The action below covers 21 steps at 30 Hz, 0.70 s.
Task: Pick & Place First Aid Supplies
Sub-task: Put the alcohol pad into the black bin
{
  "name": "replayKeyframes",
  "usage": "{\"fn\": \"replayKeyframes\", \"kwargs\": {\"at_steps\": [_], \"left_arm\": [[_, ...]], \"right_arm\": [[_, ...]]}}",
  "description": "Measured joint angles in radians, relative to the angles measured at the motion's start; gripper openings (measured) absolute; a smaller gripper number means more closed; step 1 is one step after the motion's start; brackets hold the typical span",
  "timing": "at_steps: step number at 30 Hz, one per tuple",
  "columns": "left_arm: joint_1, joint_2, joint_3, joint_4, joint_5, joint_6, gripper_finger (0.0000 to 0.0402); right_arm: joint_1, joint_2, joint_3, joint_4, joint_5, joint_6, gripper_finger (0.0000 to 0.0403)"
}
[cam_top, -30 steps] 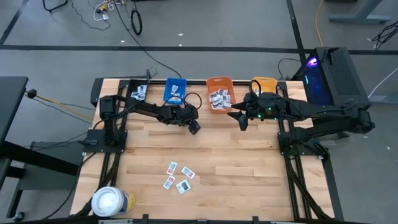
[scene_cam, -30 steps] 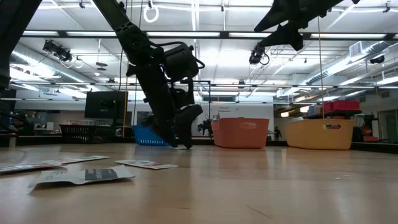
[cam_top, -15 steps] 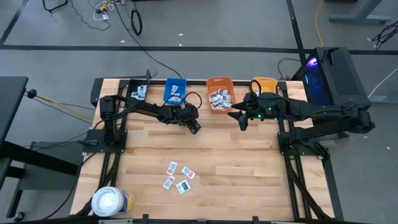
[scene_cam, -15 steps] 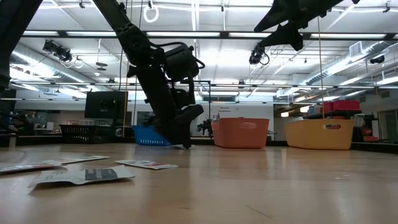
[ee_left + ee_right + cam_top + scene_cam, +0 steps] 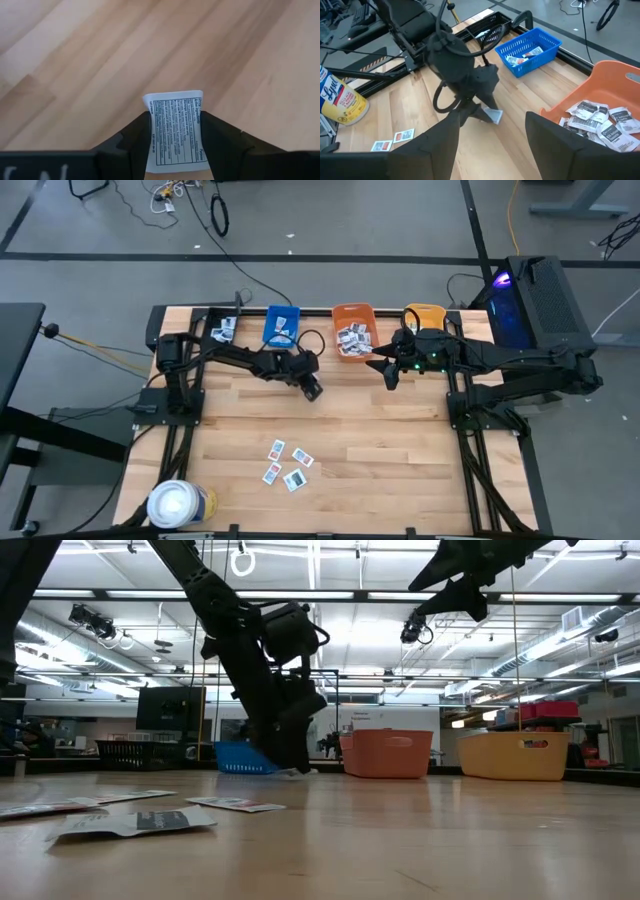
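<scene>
My left gripper (image 5: 313, 389) is at the table's middle far part, in front of the blue bin (image 5: 282, 325), shut on a small white packet with dark print (image 5: 175, 130). The right wrist view shows that packet (image 5: 493, 116) under the left gripper, close above the wood. Several more first aid packets (image 5: 285, 465) lie flat on the table nearer the front edge. My right gripper (image 5: 388, 375) hangs open and high in front of the orange bin (image 5: 352, 330), holding nothing. My left gripper pinches the packet across its width, one finger (image 5: 135, 140) on each long edge (image 5: 152, 135). The fingers slant down from the table's left and lie along the packet. The printed face shows between them and the short free end (image 5: 172, 95) sticks out past the tips.
The blue and orange bins and a yellow bin (image 5: 424, 315) stand in a row along the far edge; the orange one holds several packets (image 5: 600, 120). A white canister with a yellow band (image 5: 180, 505) stands at the near left corner. Bare wood lies to the right of the loose packets.
My left gripper has closed on the white packet and tipped up a little; in the low view its fingers now stand slightly higher over the wood than before.
</scene>
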Motion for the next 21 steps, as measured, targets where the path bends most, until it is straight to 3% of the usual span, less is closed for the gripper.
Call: {"fn": "replayKeyframes", "kwargs": {"at_steps": [13, 21], "left_arm": [[0.001, -0.002, 0.003, 0.005, 0.088, 0.001, 0.0169], [0.001, -0.003, 0.076, -0.001, 0.116, 0.007, 0.0169]], "right_arm": [[0.0, 0.0, 0.0, 0.0, -0.008, 0.0, 0.0229], [0.0, 0.0, 0.0, 0.0, -0.008, 0.0, 0.0229]]}}
